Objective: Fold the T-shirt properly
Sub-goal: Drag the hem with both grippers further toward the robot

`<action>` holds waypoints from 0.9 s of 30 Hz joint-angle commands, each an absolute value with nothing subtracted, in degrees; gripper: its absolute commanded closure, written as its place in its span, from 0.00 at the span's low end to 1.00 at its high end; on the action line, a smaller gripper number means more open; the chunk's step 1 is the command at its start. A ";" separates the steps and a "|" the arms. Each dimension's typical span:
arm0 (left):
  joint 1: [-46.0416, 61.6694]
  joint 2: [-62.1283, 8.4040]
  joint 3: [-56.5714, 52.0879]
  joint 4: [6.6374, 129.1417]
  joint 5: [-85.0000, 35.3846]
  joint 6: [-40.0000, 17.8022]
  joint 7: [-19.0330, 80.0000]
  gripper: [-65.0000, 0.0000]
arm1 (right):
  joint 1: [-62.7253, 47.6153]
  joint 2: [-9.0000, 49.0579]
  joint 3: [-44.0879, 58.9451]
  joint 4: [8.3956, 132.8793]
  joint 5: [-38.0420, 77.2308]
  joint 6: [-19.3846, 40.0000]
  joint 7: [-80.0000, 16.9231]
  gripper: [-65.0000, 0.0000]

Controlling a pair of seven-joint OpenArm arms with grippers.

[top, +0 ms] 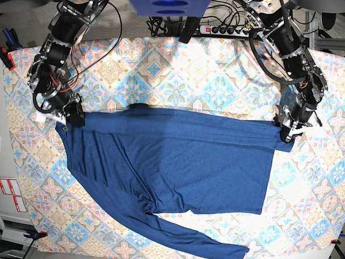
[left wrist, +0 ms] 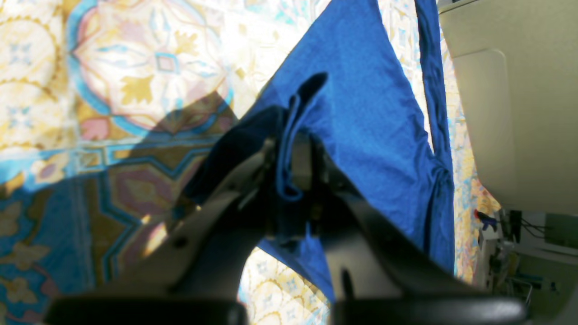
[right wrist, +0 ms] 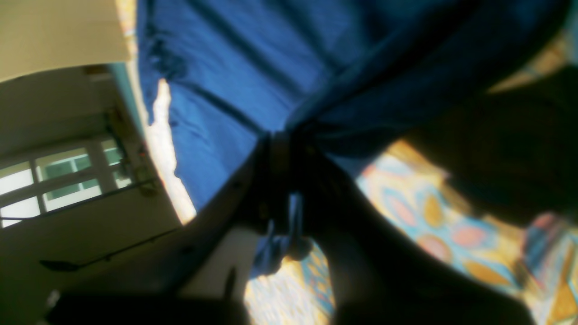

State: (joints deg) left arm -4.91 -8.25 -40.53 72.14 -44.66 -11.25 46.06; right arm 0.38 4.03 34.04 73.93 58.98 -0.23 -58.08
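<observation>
The T-shirt (top: 178, 162), plain dark blue with long sleeves, lies spread across the patterned table. Its top edge is pulled taut between my two grippers. On the right of the base view, my left gripper (top: 287, 131) is shut on that edge's right end. The left wrist view shows a bunched fold of the T-shirt (left wrist: 361, 104) pinched in the left gripper (left wrist: 293, 158). On the left, my right gripper (top: 69, 116) is shut on the other end. In the right wrist view, the T-shirt (right wrist: 235, 67) fans out from the right gripper (right wrist: 282, 149). One sleeve (top: 188, 237) trails toward the front edge.
A colourful tile-patterned cloth (top: 178, 81) covers the table. A power strip (top: 221, 29) and cables lie at the back edge. Labels (top: 11, 194) hang off the table's left side. A blue object (top: 168, 6) sits at the top centre.
</observation>
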 commanded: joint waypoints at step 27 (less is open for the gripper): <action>-10.68 -9.54 -40.75 64.92 -40.13 -11.82 41.71 1.00 | 6.37 5.05 34.07 68.70 59.65 0.31 -54.29 0.99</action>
